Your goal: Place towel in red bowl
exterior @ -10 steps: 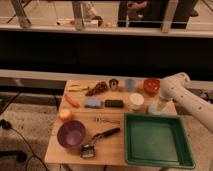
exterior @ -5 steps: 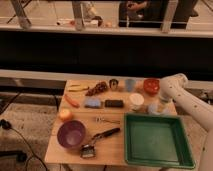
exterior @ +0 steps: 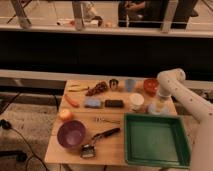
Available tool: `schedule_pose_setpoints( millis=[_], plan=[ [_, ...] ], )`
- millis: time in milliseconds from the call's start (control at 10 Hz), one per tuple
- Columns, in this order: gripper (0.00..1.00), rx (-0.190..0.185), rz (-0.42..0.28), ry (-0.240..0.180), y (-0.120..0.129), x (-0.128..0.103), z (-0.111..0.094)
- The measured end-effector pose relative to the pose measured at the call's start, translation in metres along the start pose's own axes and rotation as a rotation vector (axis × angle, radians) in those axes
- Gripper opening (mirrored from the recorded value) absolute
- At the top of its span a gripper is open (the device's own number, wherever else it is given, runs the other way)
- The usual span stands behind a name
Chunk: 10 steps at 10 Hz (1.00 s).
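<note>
The towel [exterior: 155, 109] is a pale blue-grey soft lump on the right side of the wooden table [exterior: 115, 150], just beyond the green tray. The red bowl [exterior: 150, 85] is small, round and orange-red, and sits at the far right of the table behind the towel. My white arm comes in from the right and bends down over this spot. The gripper [exterior: 160, 100] hangs right above the towel, at or on it, between the towel and the red bowl. The arm's wrist hides part of the towel.
A green tray [exterior: 156, 140] fills the near right. A white cup [exterior: 136, 100] stands left of the towel, a light blue cup [exterior: 130, 84] and a metal cup [exterior: 114, 83] behind it. A blue sponge [exterior: 92, 102], black block [exterior: 114, 103], purple bowl [exterior: 70, 133], brush [exterior: 99, 140], carrot [exterior: 71, 100] and round fruit [exterior: 65, 115] lie to the left.
The arm's elbow has shifted slightly left and the gripper has settled lower over the towel. Nothing else on the table has moved.
</note>
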Motion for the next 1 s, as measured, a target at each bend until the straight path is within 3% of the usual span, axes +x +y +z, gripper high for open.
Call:
schedule_pose_setpoints(
  millis=[600, 1000],
  plan=[
    [0.8, -0.064, -0.014, -0.011, 0.018, -0.005, 0.0],
    [0.8, -0.043, -0.02, -0.047, 0.028, -0.01, 0.011]
  ],
)
